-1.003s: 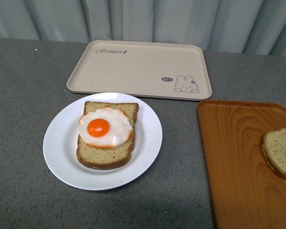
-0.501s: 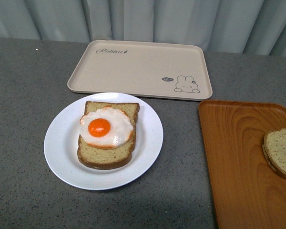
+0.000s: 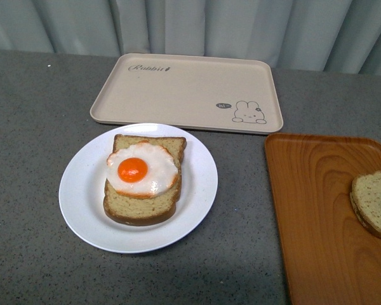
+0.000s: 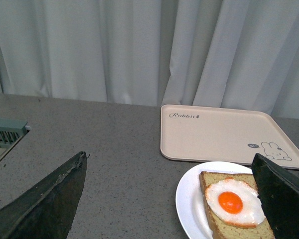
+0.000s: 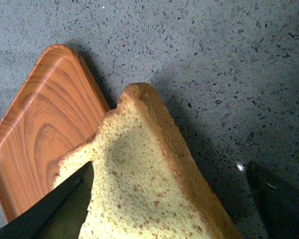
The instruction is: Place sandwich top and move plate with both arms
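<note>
At the right edge of the orange wood-grain tray [image 3: 317,210] lies the sandwich top [image 3: 373,202], flat and partly cut off by the front view. It is not yet placed.

The white plate [image 3: 82,190] sits on the grey bench [image 3: 32,108], just in front of the near edge of the beige rabbit tray [image 3: 178,89] and well apart from the orange tray. It carries the bottom bread slice [image 3: 140,208] with the fried egg [image 3: 141,170] on top. The egg overhangs the slice slightly on its left.

Right gripper [image 5: 169,167]: jaws spread wide and straddling the sandwich top, holding nothing. One finger overlaps the crumb face in the wrist view. I cannot tell if it touches. The other stands clear of the crust, over the bench.

Left gripper [image 4: 168,162]: jaws wide and empty, raised over the bench to the left of the plate. Neither arm shows in the front view.

Judgement: the step in hand is the grasp of the top slice.

Risks:
- The slice seems off-centre between the jaws. Closing could push it sideways off the tray edge before both fingers bite.
- A grip on one crust only could let it droop or swing in transit.
- A tilted or off-centre release could nudge the egg off the lower slice.
- In the two-arm move, uneven lift or pull could tip the plate and slide the stack.
</note>
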You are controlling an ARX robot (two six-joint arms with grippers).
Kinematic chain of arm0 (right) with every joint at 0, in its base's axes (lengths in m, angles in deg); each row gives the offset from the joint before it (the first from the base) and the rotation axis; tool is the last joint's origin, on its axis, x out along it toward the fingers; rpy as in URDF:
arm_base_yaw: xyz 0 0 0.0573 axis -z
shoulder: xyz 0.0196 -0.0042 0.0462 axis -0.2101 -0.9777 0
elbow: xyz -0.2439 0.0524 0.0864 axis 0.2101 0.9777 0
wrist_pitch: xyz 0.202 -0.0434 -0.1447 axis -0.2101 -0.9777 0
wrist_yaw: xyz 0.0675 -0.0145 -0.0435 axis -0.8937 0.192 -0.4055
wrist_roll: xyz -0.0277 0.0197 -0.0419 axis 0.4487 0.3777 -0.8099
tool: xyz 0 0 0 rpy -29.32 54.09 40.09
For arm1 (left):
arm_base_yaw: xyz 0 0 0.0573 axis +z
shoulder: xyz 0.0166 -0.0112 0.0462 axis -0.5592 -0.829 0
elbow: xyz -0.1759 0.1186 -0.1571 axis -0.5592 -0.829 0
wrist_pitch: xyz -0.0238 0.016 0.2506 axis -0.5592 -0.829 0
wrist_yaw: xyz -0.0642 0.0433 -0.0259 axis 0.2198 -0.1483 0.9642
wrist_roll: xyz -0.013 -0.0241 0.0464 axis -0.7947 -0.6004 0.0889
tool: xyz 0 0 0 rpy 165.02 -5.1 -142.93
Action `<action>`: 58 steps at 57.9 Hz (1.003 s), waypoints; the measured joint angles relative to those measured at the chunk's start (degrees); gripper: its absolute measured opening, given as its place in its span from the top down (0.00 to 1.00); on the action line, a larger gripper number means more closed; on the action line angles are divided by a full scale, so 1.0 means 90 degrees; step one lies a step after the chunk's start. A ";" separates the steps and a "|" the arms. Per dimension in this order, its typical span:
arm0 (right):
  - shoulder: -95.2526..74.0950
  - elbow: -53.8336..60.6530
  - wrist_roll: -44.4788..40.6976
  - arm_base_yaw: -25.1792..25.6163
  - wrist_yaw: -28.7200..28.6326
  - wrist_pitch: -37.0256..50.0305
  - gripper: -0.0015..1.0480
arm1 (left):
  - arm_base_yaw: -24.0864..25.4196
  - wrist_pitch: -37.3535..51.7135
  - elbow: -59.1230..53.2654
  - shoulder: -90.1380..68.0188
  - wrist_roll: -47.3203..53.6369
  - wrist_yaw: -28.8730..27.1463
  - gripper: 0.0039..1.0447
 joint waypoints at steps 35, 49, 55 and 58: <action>-0.0002 -0.0002 -0.0170 -0.0022 -0.0114 -0.0092 0.97 | 0.0000 0.0000 0.0000 0.0000 0.0000 0.0000 0.06; 0.0238 0.0100 -0.0112 -0.0039 -0.0410 0.0022 0.97 | 0.0000 0.0000 0.0000 0.0000 0.0000 0.0000 0.06; 0.0563 0.0216 -0.0002 -0.0066 -0.0622 0.0080 0.97 | 0.0000 0.0000 0.0000 0.0000 0.0000 0.0000 0.06; 0.0726 0.0260 0.0053 -0.0087 -0.0712 0.0097 0.97 | 0.0000 0.0000 0.0000 0.0000 0.0000 0.0000 0.06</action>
